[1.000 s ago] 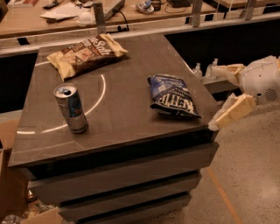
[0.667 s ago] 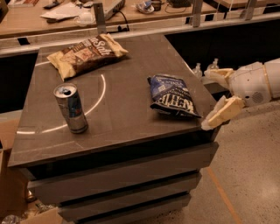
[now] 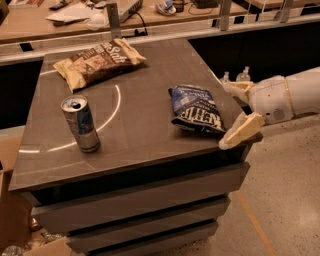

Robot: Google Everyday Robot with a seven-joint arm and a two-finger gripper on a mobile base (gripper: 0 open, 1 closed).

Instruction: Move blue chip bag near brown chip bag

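Observation:
The blue chip bag [image 3: 195, 110] lies flat on the right part of the grey table top [image 3: 140, 125], white "KETTLE" lettering facing up. The brown chip bag [image 3: 97, 61] lies at the far left corner of the table, well apart from it. My gripper [image 3: 231, 114] comes in from the right at the table's right edge, just right of the blue bag. Its cream fingers [image 3: 242, 131] are spread open, one near the bag's near corner and one by its far side. It holds nothing.
A blue-and-silver drink can [image 3: 80, 123] stands upright on the left front of the table. A wooden counter [image 3: 125, 15] with papers and clutter runs behind. Cardboard boxes [image 3: 12, 215] sit on the floor at the left. Open floor [image 3: 285, 200] lies to the right.
My gripper has moved left toward the table, closing in on the blue chip bag's right side. The bags and the can have not moved.

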